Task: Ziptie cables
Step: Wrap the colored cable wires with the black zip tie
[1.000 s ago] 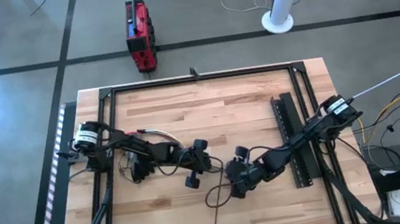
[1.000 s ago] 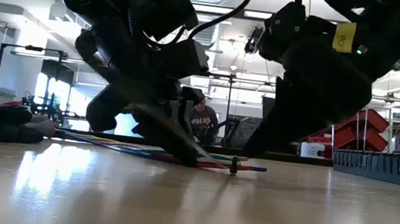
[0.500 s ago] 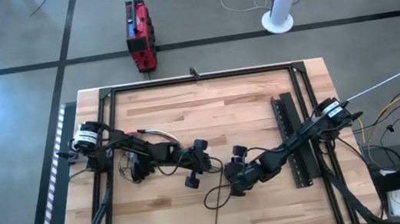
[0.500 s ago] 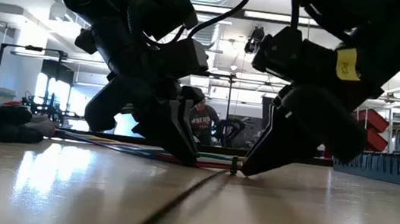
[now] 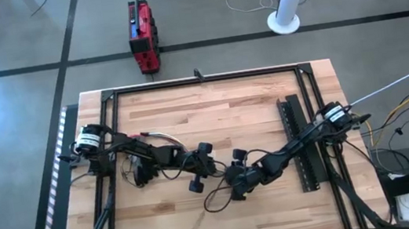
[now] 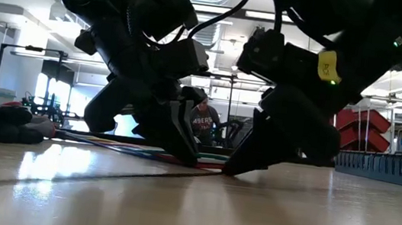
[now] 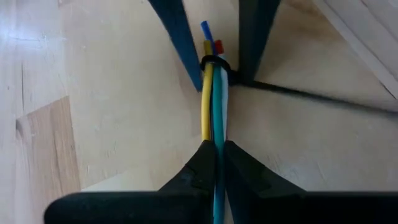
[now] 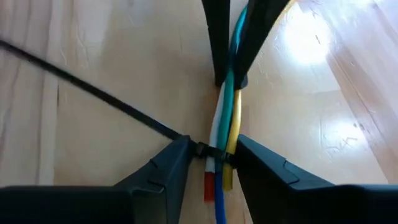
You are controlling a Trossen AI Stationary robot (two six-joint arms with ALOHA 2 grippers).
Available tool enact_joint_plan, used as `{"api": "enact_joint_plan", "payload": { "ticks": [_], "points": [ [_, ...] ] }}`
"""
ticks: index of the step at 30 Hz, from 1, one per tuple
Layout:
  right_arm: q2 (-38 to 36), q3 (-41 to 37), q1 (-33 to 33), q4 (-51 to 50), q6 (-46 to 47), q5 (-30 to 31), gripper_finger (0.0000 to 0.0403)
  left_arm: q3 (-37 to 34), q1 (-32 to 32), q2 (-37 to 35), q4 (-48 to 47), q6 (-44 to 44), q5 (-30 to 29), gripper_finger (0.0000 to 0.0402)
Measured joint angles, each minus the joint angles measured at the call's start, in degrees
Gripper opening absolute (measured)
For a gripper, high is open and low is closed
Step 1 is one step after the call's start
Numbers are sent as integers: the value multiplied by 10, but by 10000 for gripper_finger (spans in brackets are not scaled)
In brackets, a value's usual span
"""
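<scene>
Left wrist view: the short bundle of thin yellow, green, blue and red cables (image 7: 212, 106) was gripped between the clenched fingers of the left gripper (image 7: 216, 149). The very thin black plastic ziptie (image 7: 214, 62) was looped around the bundle near its free end, and its tail ran off toward 3 o'clock. In the right wrist view, the right gripper (image 8: 207, 155) was seen straddling that loop; whether it pinched the ziptie could not be told. On the light wooden table (image 5: 243, 109), both grippers met near the centre.

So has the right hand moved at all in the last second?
Yes. In the high view the right hand has slid leftward, away from the black perforated bar, toward the left hand.
</scene>
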Motion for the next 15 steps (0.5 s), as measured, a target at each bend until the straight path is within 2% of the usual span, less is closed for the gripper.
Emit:
{"api": "enact_joint_plan", "payload": {
  "ticks": [8,15],
  "points": [
    [-3,18,-5,-28,-20,-11,109,0,0,0,1,0,0,6],
    [-18,48,6,-134,32,-12,137,0,0,0,2,0,0,6]
  ]
}}
